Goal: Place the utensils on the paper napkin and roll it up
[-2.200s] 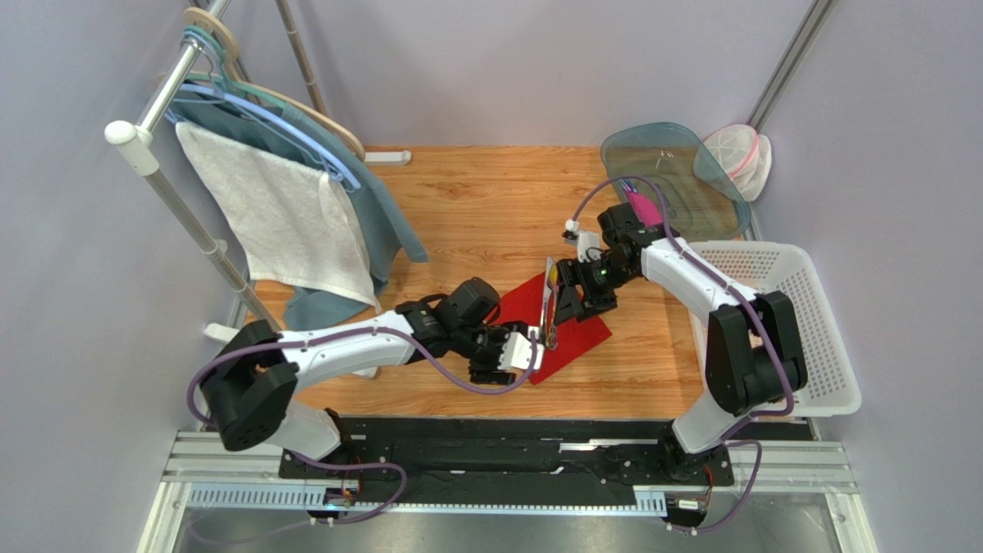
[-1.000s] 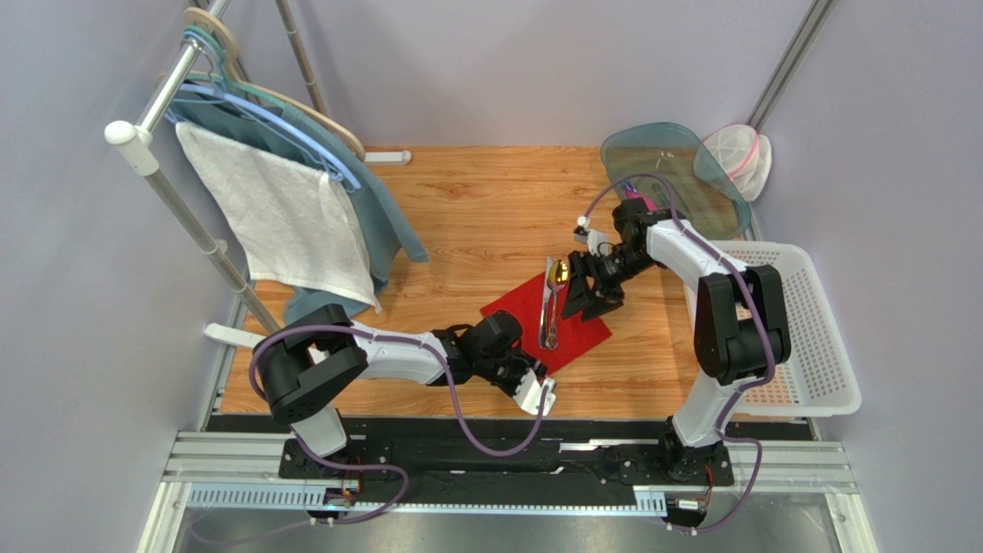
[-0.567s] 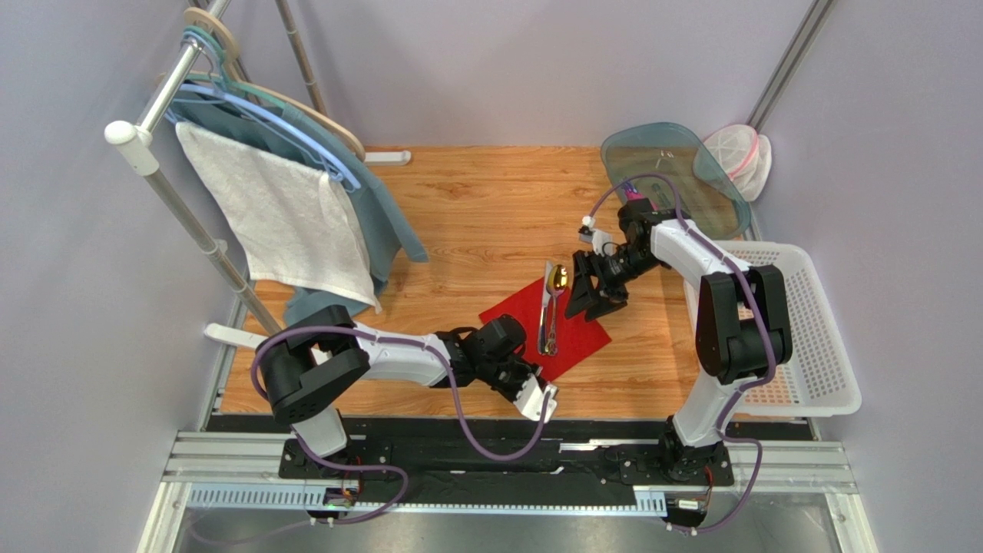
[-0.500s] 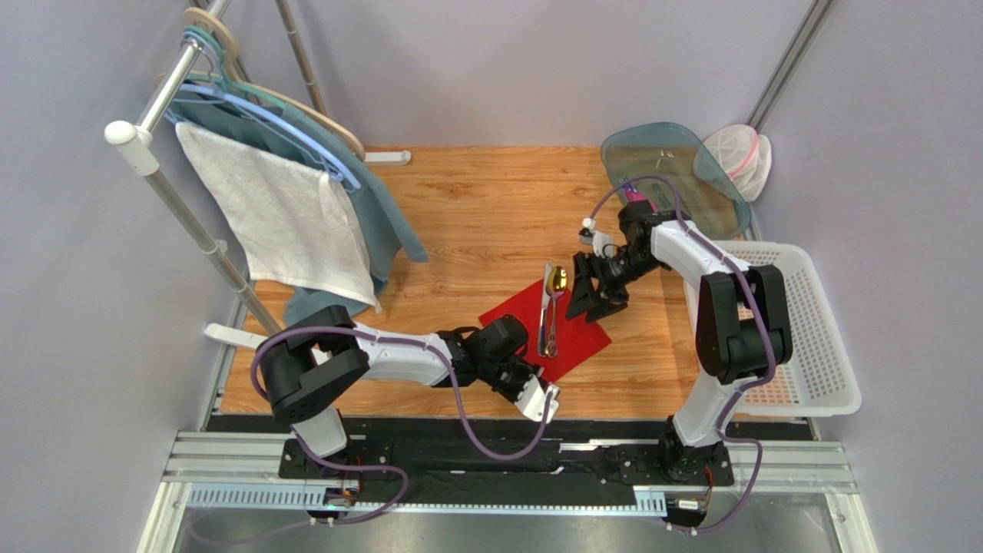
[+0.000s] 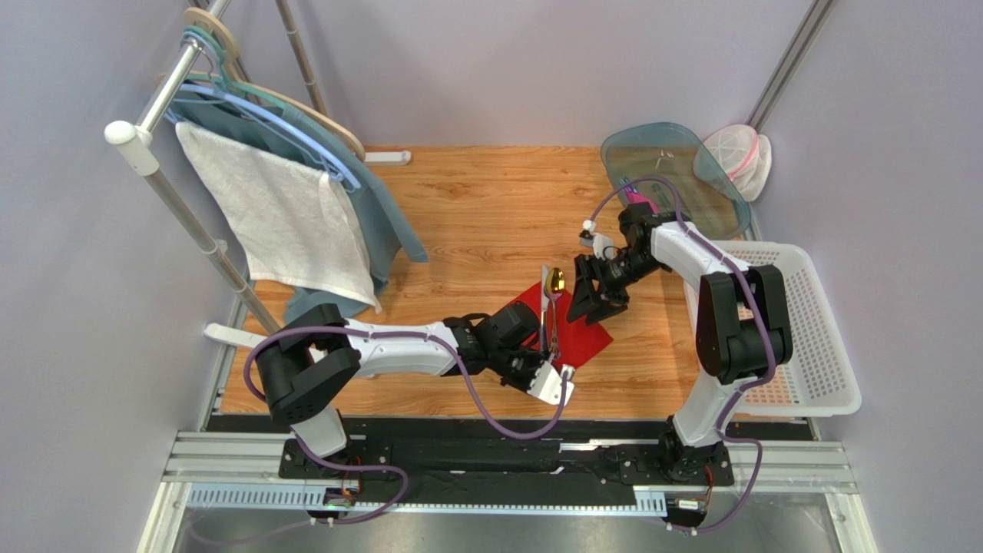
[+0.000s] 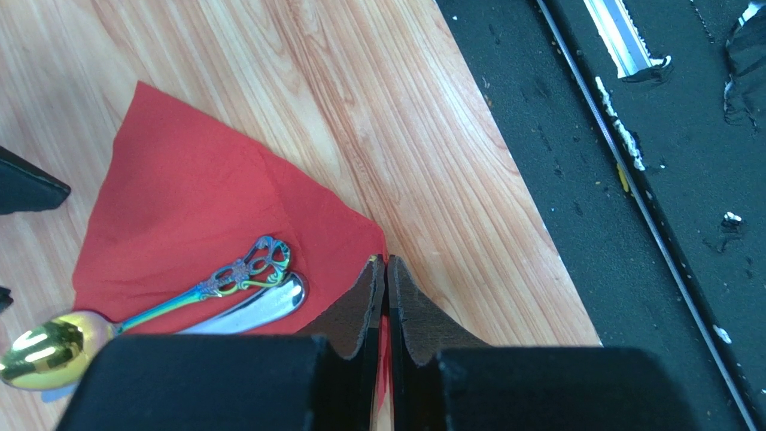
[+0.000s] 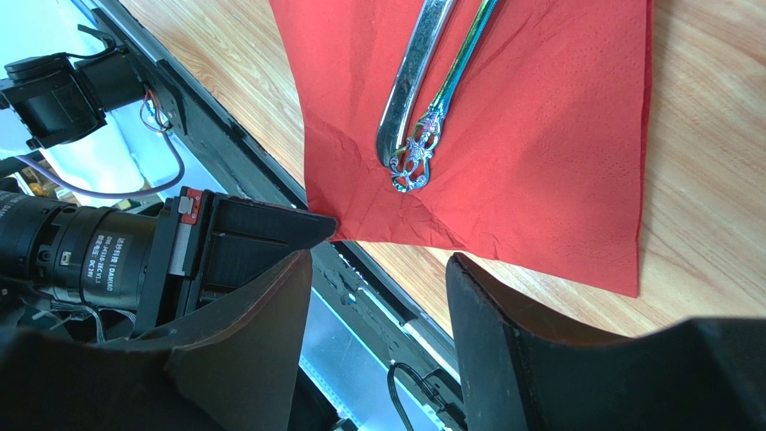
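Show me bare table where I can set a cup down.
Free: the far middle of the table, between the teal cloth and the tinted lid. Crowded: the near centre, around the paper napkin, utensils, left gripper and right gripper.

White towel (image 5: 283,219) on rack (image 5: 171,76); basket (image 5: 826,346) right.

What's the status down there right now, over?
Left end effector shut on corner of paper napkin. Right end effector open at its far edge. Utensils lie on it. Nothing blocking.

Overhead camera surveys the whole worktop (image 5: 485,219); both wrist cameras, close and facing down, share the paper napkin (image 7: 539,162).
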Controlling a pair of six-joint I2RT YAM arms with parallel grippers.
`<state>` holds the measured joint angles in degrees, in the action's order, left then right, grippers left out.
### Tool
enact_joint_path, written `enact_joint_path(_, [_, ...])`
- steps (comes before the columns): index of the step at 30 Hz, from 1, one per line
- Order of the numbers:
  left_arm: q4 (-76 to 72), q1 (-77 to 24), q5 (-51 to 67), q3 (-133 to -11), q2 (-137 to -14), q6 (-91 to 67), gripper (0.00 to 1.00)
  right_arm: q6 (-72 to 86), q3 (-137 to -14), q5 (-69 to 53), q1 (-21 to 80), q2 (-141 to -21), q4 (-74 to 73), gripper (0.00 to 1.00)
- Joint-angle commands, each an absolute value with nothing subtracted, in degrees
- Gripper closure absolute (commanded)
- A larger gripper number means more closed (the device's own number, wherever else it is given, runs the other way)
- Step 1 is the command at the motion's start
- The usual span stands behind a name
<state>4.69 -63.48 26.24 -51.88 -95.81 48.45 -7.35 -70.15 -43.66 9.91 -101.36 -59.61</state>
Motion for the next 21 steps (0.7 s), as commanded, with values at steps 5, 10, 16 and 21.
enact_joint_path(5, [5.8, -60.1, 26.2, -56.9, -95.0, 45.9, 0.90, -7.7, -70.1, -45.2, 9.3, -100.1, -59.5, 0.46])
enact_joint_path(10, [4.0, -59.2, 24.7, -58.2, -96.4, 45.1, 0.89, -7.7, -69.4, -45.8, 9.3, -100.2, -59.4, 0.58])
enact_joint_path(16, [3.6, -57.7, 24.2, -60.5, -98.3, 44.2, 0.89, -7.8, -69.0, -46.1, 9.2, -100.5, -59.4, 0.63])
enact_joint_path(21, [0.4, -56.8, 19.7, -61.0, -100.5, 44.6, 0.89, -6.7, -67.5, -46.8, 9.2, -101.0, -58.5, 0.80])
